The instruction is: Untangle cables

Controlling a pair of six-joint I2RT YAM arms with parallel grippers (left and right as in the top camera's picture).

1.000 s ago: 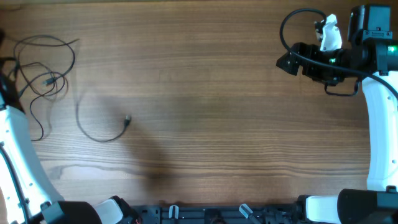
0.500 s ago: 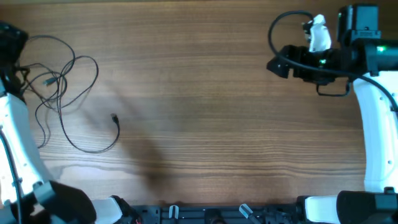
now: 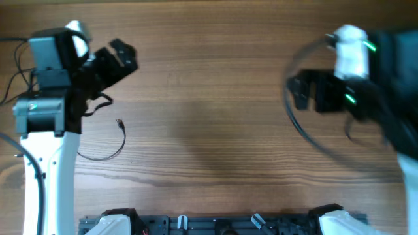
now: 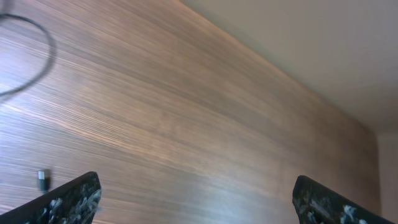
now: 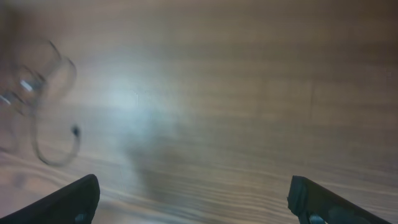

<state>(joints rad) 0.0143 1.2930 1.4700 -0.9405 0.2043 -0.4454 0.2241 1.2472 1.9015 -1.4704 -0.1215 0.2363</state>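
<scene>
The cables (image 3: 108, 151) are thin black wires lying at the table's left. One strand ends in a tiny plug (image 3: 119, 123), and the rest runs under my left arm toward the left edge (image 3: 14, 72). My left gripper (image 3: 121, 57) hovers up and to the right of that plug, open and holding nothing. In the left wrist view its fingers (image 4: 73, 200) stand wide apart, with the plug (image 4: 42, 179) low on the left and a wire loop (image 4: 43, 56) at top left. My right gripper (image 3: 302, 91) is motion-blurred at the right, open and empty (image 5: 196, 200). It sees the cables (image 5: 43, 106) far off, blurred.
A thick black robot cable (image 3: 313, 140) loops off the right arm. The left arm's white link (image 3: 49, 176) rises from the front edge and covers part of the wires. The wooden table (image 3: 209, 117) lies bare between the two arms.
The left arm has swung in from the left edge over the wires, its jaws now open. The right arm has risen toward the table's middle right and is blurred.
</scene>
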